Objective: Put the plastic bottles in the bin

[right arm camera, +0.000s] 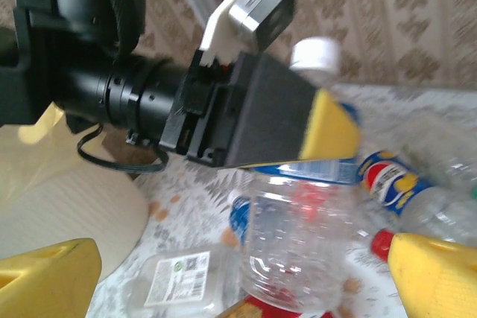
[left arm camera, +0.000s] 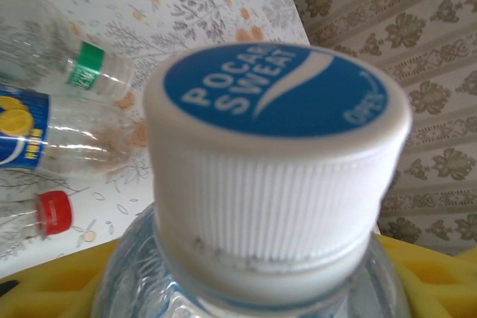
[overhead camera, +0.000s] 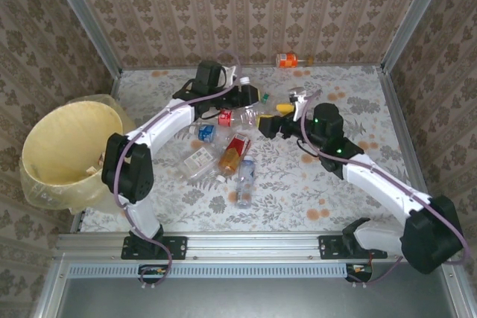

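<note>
Found the left gripper (overhead camera: 247, 94) closed around a clear Pocari Sweat bottle (left arm camera: 276, 184), with yellow fingers (left arm camera: 436, 273) pressed to its shoulders just below the white ribbed cap and the cap turned toward the wrist camera. Saw the right gripper (overhead camera: 276, 118) just beside it, spread wide and holding nothing, with its yellow tips framing that same bottle's body in the right wrist view. Noted a loose cluster of plastic bottles (overhead camera: 227, 156) lying on the floral table (overhead camera: 350, 176) near both grippers, among them a red-capped bottle (left arm camera: 52, 212), a blue-labelled bottle (right arm camera: 389, 182) and a green-labelled bottle (left arm camera: 86, 66). Spotted one orange bottle (overhead camera: 287, 59) apart, against the far wall. Placed the pale yellow lined bin (overhead camera: 52, 139) on the table's left side, well apart from the gripped bottle.
</note>
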You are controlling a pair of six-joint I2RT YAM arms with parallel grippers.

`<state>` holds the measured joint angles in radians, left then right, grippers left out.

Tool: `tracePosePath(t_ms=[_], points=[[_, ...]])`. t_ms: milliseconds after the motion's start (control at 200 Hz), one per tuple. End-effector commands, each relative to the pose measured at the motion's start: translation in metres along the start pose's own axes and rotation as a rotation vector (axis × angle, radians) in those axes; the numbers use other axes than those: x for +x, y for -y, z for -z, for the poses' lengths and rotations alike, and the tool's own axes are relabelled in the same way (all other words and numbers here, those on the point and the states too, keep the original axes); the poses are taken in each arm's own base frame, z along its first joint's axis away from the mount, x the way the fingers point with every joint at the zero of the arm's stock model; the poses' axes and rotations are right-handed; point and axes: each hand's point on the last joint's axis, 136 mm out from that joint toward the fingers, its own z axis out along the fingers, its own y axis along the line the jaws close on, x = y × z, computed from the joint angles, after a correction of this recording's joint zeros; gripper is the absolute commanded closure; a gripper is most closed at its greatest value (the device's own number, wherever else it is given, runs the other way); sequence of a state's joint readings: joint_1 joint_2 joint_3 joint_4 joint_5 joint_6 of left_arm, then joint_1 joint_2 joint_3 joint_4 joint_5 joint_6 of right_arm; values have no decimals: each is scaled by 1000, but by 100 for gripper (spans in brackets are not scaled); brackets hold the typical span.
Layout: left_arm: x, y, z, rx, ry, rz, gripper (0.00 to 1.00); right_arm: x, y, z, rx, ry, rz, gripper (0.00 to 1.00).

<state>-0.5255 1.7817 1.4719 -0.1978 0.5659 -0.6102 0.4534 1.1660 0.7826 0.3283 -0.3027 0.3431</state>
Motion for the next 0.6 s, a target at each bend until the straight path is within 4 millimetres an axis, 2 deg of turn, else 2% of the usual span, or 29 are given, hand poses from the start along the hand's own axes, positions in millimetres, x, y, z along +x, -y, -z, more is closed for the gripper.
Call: tracePosePath(t_ms=[0, 75, 160, 200, 290, 450, 595], points=[[-22, 7, 34, -19, 94, -21, 41, -12, 28, 21, 186, 69, 53, 0], [-27, 5, 47, -36, 122, -28, 42, -18, 40, 33, 266, 132, 58, 0], [-28, 8, 61, -57, 137, -50, 42, -20, 63, 48, 397, 188, 31, 0], [-34, -1, 74, -89, 156, -46, 42, -18, 74, 53, 455, 196, 14, 0], [-39, -1, 98, -121, 187, -62, 42, -9, 94, 62, 540, 198, -34, 0], [-46, 3, 140, -173, 262, -81, 42, 11, 126, 68, 648, 182, -130, 0], [-52, 11, 178, -227, 338, -115, 43, 23, 139, 63, 667, 161, -181, 0]])
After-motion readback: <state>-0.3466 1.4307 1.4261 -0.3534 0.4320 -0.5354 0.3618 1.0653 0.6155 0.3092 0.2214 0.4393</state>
